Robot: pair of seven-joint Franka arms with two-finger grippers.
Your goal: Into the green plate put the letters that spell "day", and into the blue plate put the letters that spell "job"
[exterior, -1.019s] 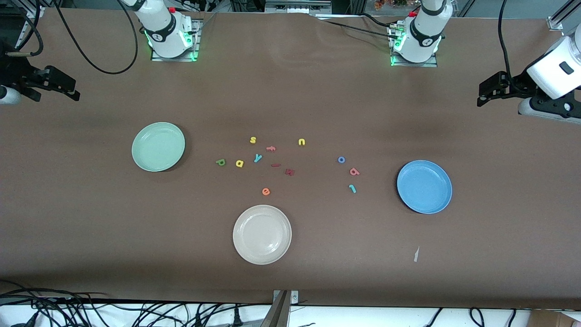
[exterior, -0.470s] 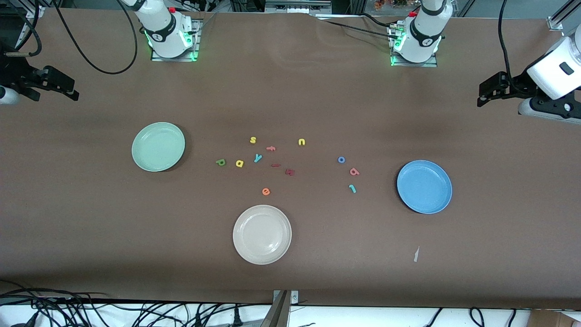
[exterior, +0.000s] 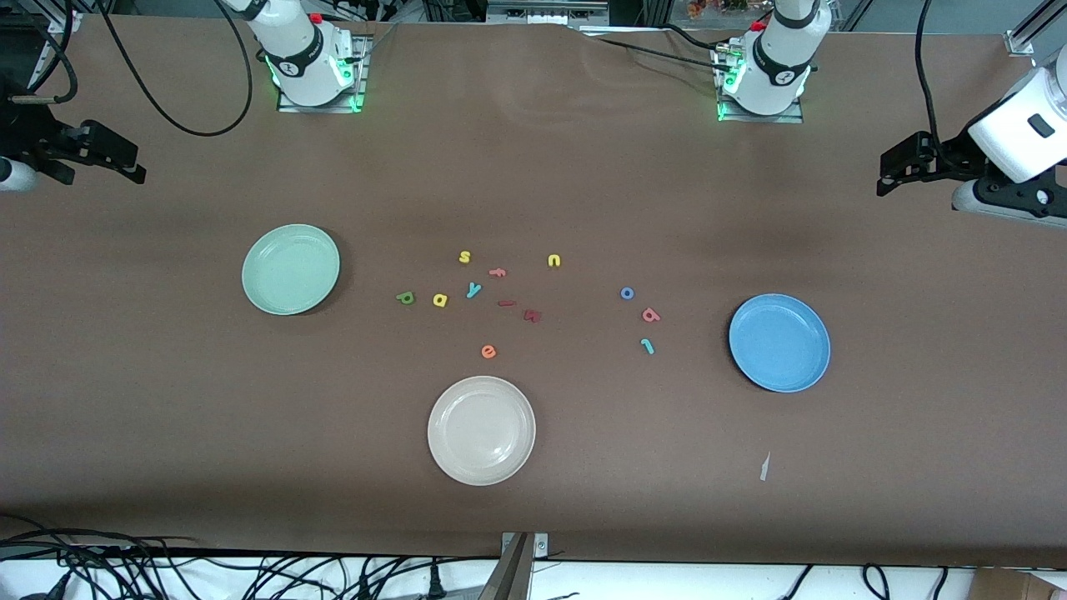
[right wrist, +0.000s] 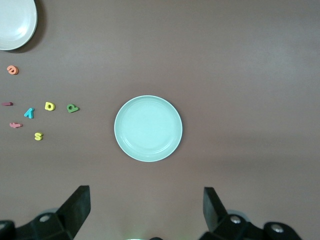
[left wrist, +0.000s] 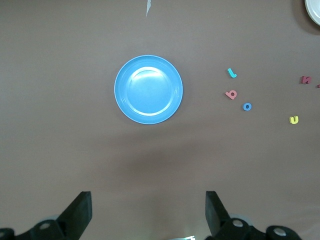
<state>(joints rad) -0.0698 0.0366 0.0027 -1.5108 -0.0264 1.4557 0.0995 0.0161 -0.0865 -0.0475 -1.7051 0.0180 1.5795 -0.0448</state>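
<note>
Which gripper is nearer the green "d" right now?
Right. The right gripper hangs over the table beside the green plate, which sits next to the "d"; the left gripper is up by the blue plate.

Cut off by the front view's edges: the left pincer point(exterior: 890, 173) at the left arm's end of the surface point(exterior: 583, 167), only a dark bracket and part of the white wrist showing; likewise the right pincer point(exterior: 117, 165) at the right arm's end, its arm out of frame. Clipped at the frame edge in each wrist view: both finger bases, tips point(left wrist: 80, 212) alone visible. Cropped to a sliver in the left wrist view: the cream-white plate point(left wrist: 315, 12), well apart from the left pincer. Half lost at the right wrist view's corner: the same plate. Too small to read: two dark red letters point(exterior: 532, 315).
</note>
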